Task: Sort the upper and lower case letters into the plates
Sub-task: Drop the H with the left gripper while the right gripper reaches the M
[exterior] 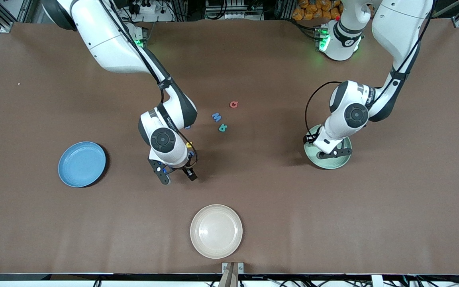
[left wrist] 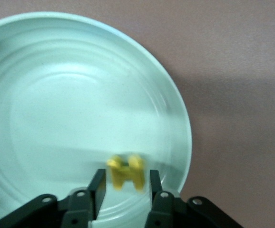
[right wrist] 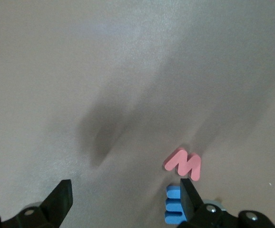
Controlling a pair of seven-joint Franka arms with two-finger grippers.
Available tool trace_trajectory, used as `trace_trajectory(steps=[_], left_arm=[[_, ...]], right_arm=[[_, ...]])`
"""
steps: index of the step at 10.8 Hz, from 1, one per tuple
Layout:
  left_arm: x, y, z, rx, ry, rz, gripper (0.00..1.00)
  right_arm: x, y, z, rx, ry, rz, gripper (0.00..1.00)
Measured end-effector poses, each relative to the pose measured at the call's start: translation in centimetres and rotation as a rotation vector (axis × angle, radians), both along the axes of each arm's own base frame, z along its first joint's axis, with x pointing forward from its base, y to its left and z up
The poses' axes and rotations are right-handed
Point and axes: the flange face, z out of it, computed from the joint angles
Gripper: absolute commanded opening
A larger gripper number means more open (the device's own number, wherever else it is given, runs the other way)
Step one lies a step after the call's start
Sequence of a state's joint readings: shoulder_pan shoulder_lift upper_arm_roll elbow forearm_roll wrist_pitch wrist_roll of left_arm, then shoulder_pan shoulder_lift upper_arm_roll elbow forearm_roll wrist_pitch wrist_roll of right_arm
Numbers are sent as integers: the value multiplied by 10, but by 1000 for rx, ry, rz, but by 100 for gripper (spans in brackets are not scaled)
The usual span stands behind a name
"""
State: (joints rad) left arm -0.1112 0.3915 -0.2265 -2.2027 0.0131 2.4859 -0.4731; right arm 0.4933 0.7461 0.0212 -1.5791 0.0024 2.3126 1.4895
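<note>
Brown worktop (exterior: 253,207) carrying three plates: blue plate (exterior: 82,164) toward the right arm's end, mint plate (exterior: 333,164) toward the left arm's end, cream plate (exterior: 216,231) nearest the front camera. Left hand (exterior: 330,154) is hovering low over the mint plate (left wrist: 56,95), with a blurred yellow letter (left wrist: 125,172) sitting inside the hand (left wrist: 125,179) over the plate's rim area, its two prongs pointing away from the wrist. It is loose, not clenched. Right hand (exterior: 178,178) is hanging released, jaws wide, over bare worktop; in its wrist view (right wrist: 125,185) a red M (right wrist: 183,164) is lying flat just beside a blue E (right wrist: 173,211). Red (exterior: 234,104), blue (exterior: 216,116) and teal (exterior: 223,128) letters are lying flat mid-worktop, between the arms.
</note>
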Motion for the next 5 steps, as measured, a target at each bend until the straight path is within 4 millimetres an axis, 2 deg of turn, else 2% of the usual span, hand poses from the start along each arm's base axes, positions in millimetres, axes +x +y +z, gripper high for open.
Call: trace_trajectory(steps=[3, 5], left_arm=[[2, -1, 11, -7, -18, 9, 100], [2, -8, 18, -35, -16, 68, 100]], right_arm=[[-17, -2, -27, 13, -18, 0, 100], [-20, 2, -28, 13, -17, 6, 100]])
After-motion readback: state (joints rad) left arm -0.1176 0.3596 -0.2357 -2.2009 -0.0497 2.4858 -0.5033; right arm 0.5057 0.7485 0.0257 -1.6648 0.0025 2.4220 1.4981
